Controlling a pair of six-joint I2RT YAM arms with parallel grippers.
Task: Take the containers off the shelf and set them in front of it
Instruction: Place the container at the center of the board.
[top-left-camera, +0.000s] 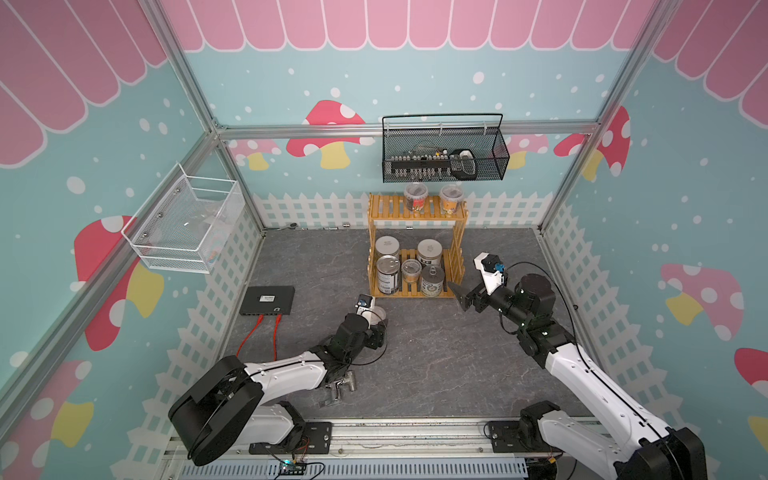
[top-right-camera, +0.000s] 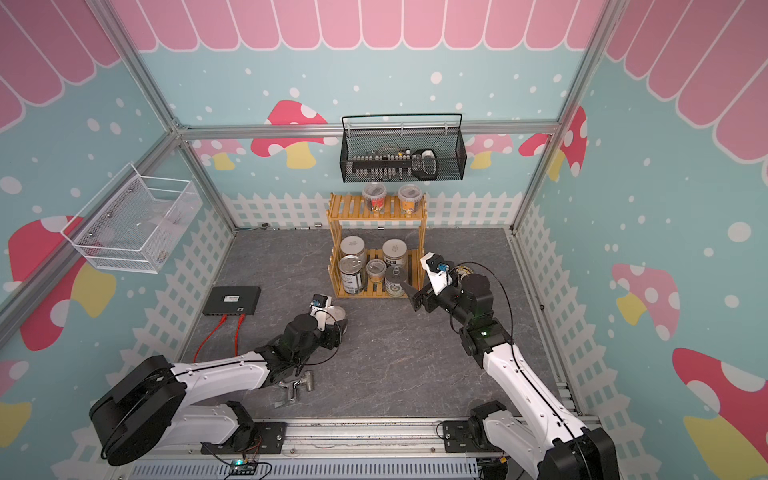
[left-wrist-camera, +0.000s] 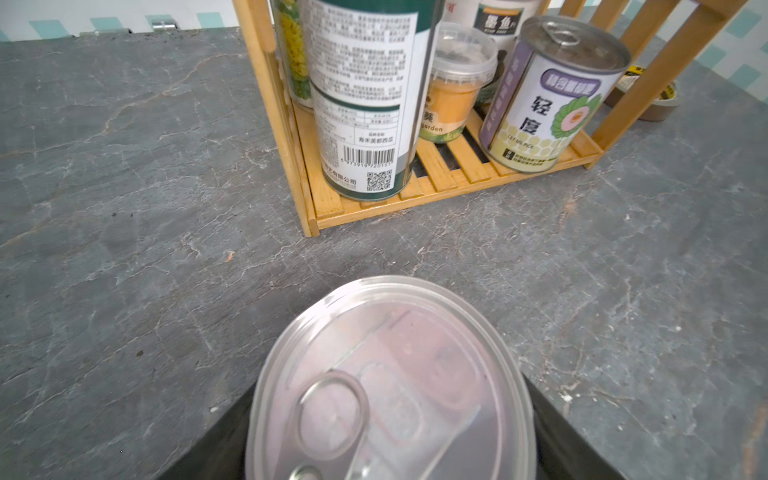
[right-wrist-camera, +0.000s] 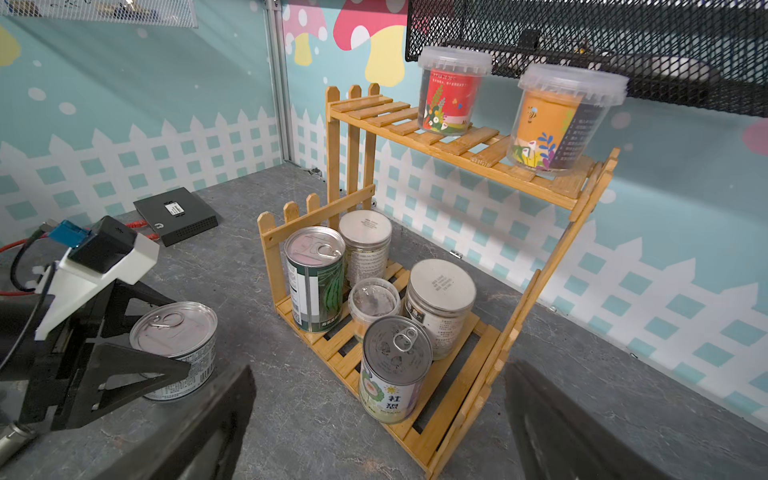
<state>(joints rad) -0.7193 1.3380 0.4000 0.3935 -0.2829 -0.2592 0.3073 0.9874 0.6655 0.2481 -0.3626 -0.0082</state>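
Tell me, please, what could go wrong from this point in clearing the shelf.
The open right hand hovers close to a front corner of the yellow-brown bamboo shelf; catching it could shake the orange-labelled clear plastic jar on top.
The flower-labelled silver pull-tab tin can stands close to a small clear plastic jar, which might get knocked.
The short silver can in the left hand might tip on release.

tin can (top-left-camera: 379, 318) in front of shelf (top-left-camera: 388, 208)
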